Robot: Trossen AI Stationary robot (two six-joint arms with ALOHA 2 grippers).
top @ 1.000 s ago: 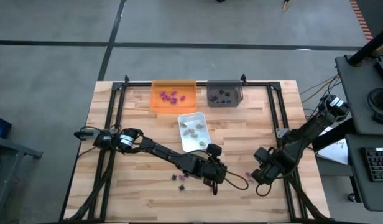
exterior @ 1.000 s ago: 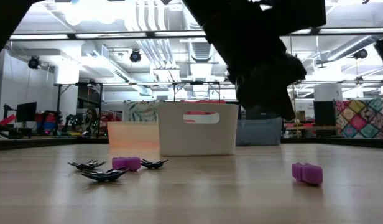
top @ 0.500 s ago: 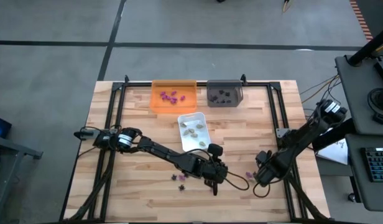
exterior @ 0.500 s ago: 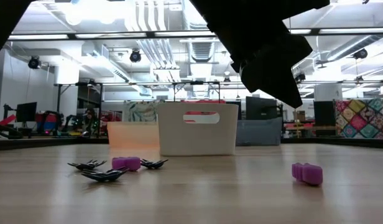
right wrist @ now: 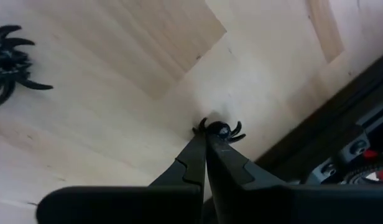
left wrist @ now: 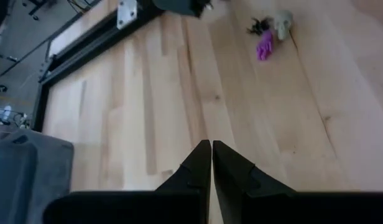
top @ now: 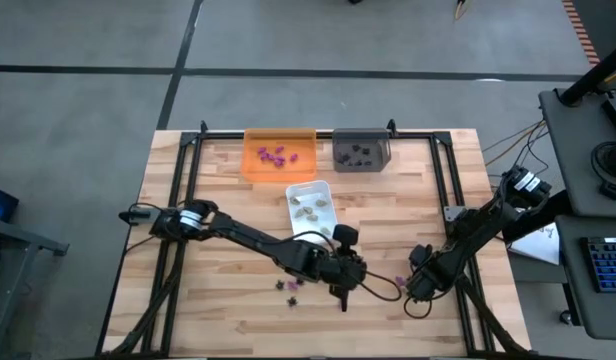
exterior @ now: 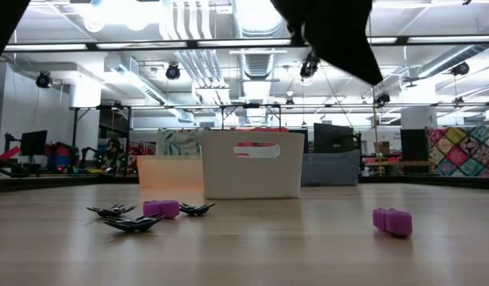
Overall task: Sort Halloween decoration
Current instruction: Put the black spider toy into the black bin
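Right now the black spider (right wrist: 217, 130) lies on the table just under the very tips of your right gripper (right wrist: 207, 139), whose fingers are closed tight on nothing, low over the near right part of the table (top: 228, 200). From there the grey tray (top: 361, 152) with the other black pieces lies far and to the left. Your left gripper (left wrist: 211, 146) is closed too, holding nothing, just left of the loose purple piece (top: 399, 281).
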